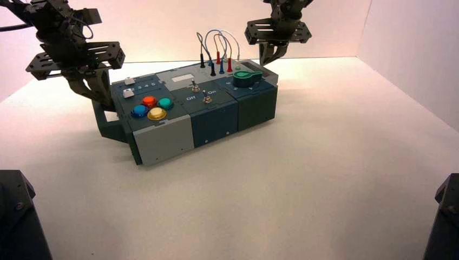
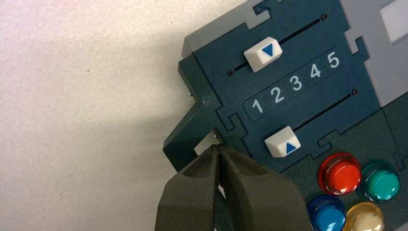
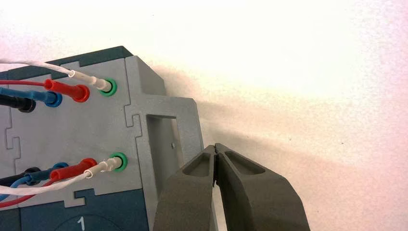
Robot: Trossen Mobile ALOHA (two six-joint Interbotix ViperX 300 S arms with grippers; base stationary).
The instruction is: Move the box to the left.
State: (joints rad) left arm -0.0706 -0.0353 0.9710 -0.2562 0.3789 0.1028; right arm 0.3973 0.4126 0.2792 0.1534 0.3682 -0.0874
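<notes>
The box (image 1: 216, 116), long, teal and grey, lies slanted on the white table, with four coloured buttons (image 1: 152, 106) at its left end and a green knob (image 1: 247, 79) and looped wires (image 1: 216, 46) at its right. My left gripper (image 1: 105, 102) is shut and empty, its tips (image 2: 219, 148) down at the opening of the left end handle (image 2: 185, 139). My right gripper (image 1: 270, 57) hangs shut at the far right end; its tips (image 3: 215, 147) sit just outside the grey end handle (image 3: 185, 108), with nothing between them.
Two white sliders (image 2: 263, 53) flank a 1 to 5 scale beside the left handle. White table (image 1: 325, 179) stretches on all sides, with walls behind and at the right. Dark arm bases (image 1: 13, 216) stand at both front corners.
</notes>
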